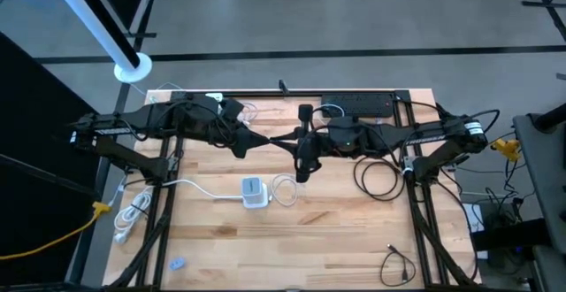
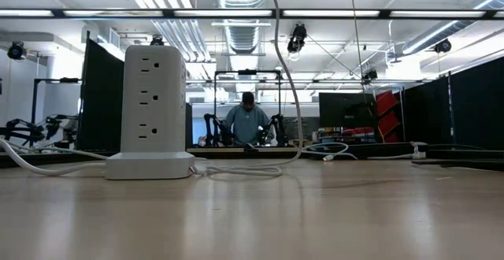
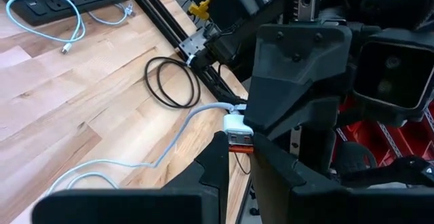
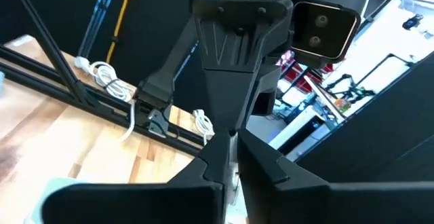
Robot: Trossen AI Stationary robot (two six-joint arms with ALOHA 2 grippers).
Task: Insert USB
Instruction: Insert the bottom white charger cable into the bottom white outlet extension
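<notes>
Your left gripper (image 3: 239,157) pinches the white USB plug (image 3: 237,132), held above the table (image 1: 354,230) at mid-span, its cable (image 3: 178,134) trailing down to the wood. The white power tower (image 1: 253,192) stands just below on the tabletop. Your right gripper (image 4: 232,157) meets the left there, fingers pressed near together beside the same plug.

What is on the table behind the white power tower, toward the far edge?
Behind the white power tower the two end effectors meet above the table, the left one holding the white USB plug; farther back lies a black power strip. The arms cover the tabletop directly beneath them.
</notes>
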